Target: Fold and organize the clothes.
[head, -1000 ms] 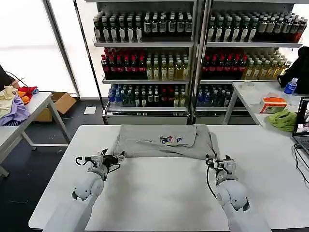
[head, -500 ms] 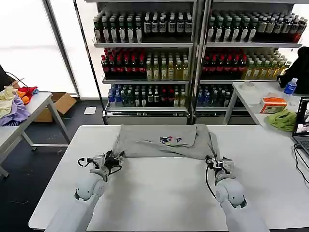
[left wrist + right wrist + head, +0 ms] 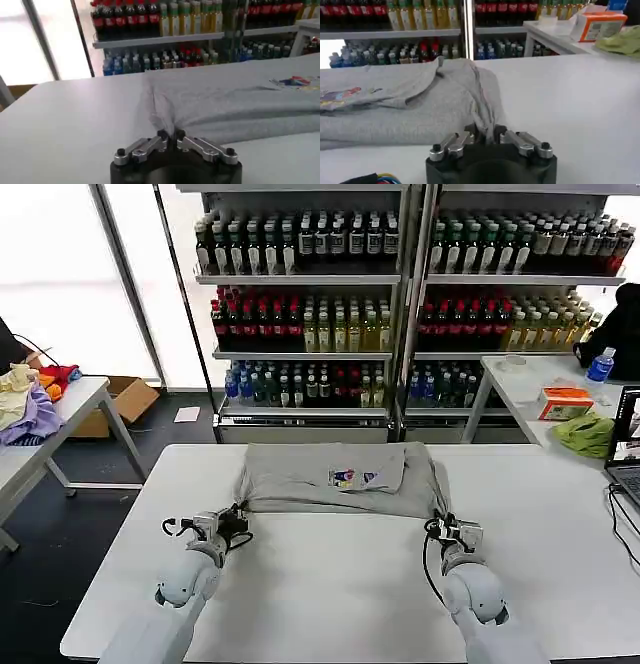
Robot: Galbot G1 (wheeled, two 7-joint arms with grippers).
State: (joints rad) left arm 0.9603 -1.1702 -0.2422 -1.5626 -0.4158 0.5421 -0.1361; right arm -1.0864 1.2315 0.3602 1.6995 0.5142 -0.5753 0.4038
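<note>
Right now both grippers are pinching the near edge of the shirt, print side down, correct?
Not quite. The print faces up, as the head view shows. The rest holds: left gripper and right gripper each pinch the near edge of the shirt.

A white table [image 3: 330,584] carries one folded grey shirt [image 3: 340,479] near its far edge.

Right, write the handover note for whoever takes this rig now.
Left gripper: shut on the shirt's near left corner.
Right gripper: shut on the shirt's near right corner.
Shirt: grey, lying across the far middle of the table, already folded over itself, chest print facing up.
Done: at least one fold, both near corners gripped.
Left: probably pull the gripped edge toward the near side of the table and let go, then flatten and set the shirt in place.
</note>
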